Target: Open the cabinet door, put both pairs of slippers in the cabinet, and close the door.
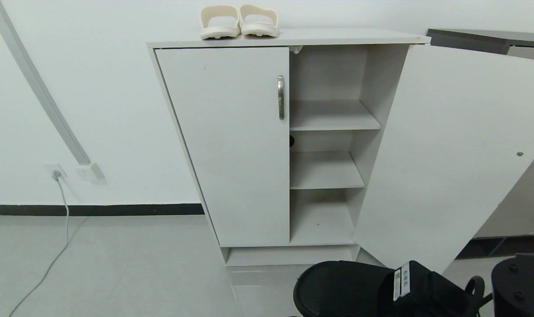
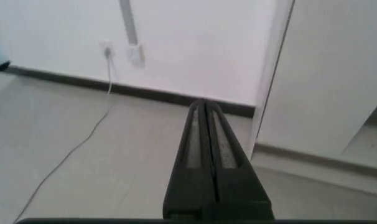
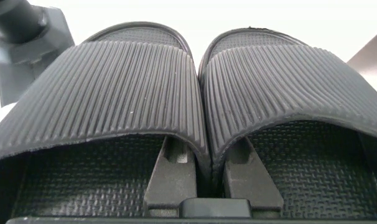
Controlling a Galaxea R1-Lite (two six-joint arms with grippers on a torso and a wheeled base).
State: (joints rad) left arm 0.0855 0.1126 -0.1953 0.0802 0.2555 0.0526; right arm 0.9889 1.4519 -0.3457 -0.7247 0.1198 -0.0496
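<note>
— Grey floor tiles point(image 1: 117, 264), a white wall point(image 1: 95, 88) behind; where does the cabinet point(image 1: 337, 38) stand?

— Straight ahead; its right door point(image 1: 447, 154) is swung wide, its left door point(image 1: 223, 145) is shut; the shelves point(image 1: 333, 115) show in the open half.

— And the slippers?

— The white slippers point(image 1: 239, 21) sit side by side on the cabinet's top; the black slippers point(image 1: 350, 293) hang low and near, in front of the open half, in the right gripper point(image 3: 207, 149); its fingers reach under both straps and pinch the pair's inner walls together.

— Which way from there?

— The shelves lie ahead of and above the held pair, a little to the left; the pair's long axis seems to run across the opening rather than into it, so I judge a turn is wanted before it goes in; the open door stands close on the right and could be clipped.

— The left gripper point(image 2: 206, 109)?

— Clenched on nothing, over the floor by the cabinet's left side; the right arm is the nearer to the opening.
</note>
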